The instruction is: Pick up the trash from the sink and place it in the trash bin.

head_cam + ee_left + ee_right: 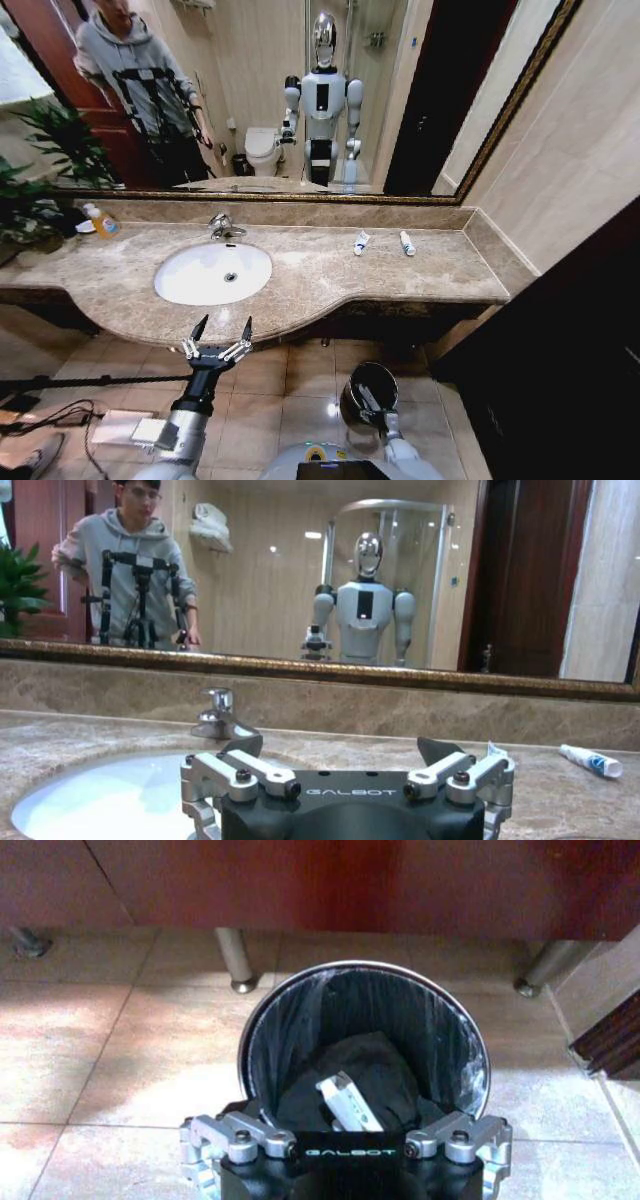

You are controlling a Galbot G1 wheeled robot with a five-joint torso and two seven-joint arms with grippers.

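One white wrapper point(348, 1104) already lies inside the trash bin point(455, 1035), right gripper point(345, 1140) hanging just over its rim; its jaws stand wide open. Left gripper point(220, 335) hovers at the counter's front edge, jaws wide and empty. Sink point(190, 285) looks cleared out, so I'd guess the job's mostly done, though two small tubes point(361, 242) sit on the marble counter point(320, 280) off to the right. Behind runs a gold-framed mirror point(400, 100).
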